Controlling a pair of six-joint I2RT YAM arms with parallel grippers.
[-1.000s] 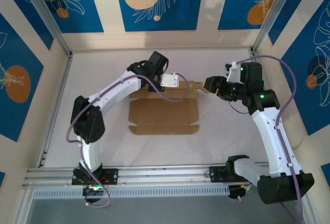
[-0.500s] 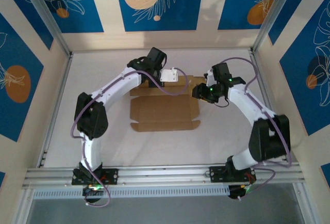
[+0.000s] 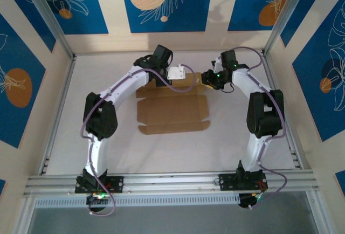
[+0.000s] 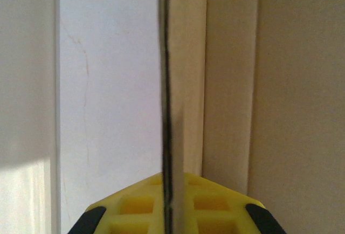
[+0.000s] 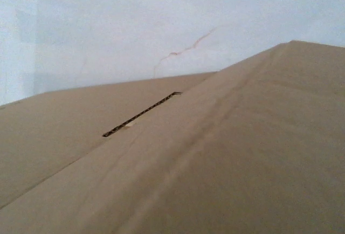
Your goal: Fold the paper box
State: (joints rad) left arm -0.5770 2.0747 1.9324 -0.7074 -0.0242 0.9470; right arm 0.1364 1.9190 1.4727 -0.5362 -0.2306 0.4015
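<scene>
Paper box on table, pinched by left claw.

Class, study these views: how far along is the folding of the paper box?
Done: little; the paper box lies mostly flat, its near flaps unfolded. In hand: the left gripper is shut on a far panel's edge; the right gripper sits at the far right corner. Left: raising the walls, tucking the flaps, closing the lid.

The right gripper covers part of the paper box's far flap; its jaws are too small to make out.
</scene>
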